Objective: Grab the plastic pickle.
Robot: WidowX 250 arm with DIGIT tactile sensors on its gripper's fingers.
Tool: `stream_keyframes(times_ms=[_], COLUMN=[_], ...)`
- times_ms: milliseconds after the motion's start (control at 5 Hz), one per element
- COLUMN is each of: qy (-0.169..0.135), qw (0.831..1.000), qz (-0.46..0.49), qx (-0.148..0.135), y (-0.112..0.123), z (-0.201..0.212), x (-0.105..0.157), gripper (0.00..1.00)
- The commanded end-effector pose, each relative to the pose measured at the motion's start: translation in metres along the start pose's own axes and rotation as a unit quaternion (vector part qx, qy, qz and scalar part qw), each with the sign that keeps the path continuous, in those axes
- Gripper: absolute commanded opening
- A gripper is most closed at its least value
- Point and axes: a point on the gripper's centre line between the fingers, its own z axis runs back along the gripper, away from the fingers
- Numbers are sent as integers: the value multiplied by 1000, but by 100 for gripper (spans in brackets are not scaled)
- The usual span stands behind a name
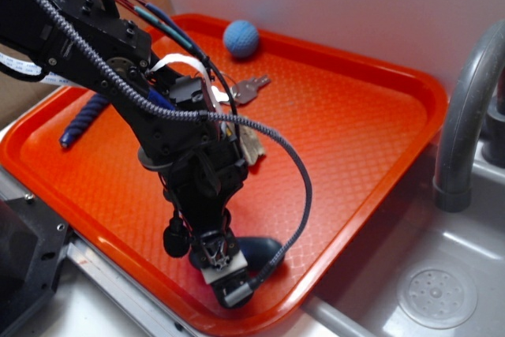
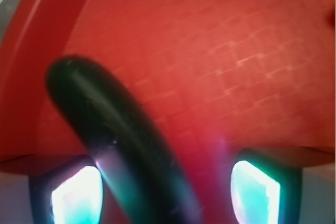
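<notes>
Claw: the claw point(image 2: 165, 192) is lowered over the near edge of the orange tray point(image 1: 355, 116), its fingers spread apart.
Fingers: in the wrist view the two fingertips point(image 2: 254, 187) glow pale cyan at the bottom left and bottom right, with bare tray showing beside the right one.
Plastic pickle: the plastic pickle point(image 2: 113, 140) lies on the tray floor between the spread fingers, running diagonally from the upper left towards the bottom centre; it sits closer to the left finger, and whether it touches that finger cannot be told.
Pickle from outside: in the exterior view only one dark rounded end point(image 1: 264, 249) shows, just beside the claw, near the tray's front rim.
Arm: the black arm point(image 1: 118, 61) reaches in from the upper left, with a braided cable looping down to the claw.
Keys: a bunch of keys point(image 1: 248, 88) lies near the middle of the tray, partly hidden by the arm.
Ball: a blue ball point(image 1: 241, 39) sits at the tray's far edge.
Rope: a dark-blue braided rope point(image 1: 83, 118) lies towards the tray's left side.
Table: the tray rests on a grey table point(image 1: 118, 309), with a grey sink point(image 1: 442, 274) to its right.
</notes>
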Motion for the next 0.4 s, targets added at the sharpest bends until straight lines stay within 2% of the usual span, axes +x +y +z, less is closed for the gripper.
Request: stream_keyframes(times_ms=[0, 200], qy=[55, 47], qw=[985, 983], qz=[-161, -170], qx=[23, 59], y=[-14, -20], z=[-15, -18], x=[23, 20], gripper=[100, 0])
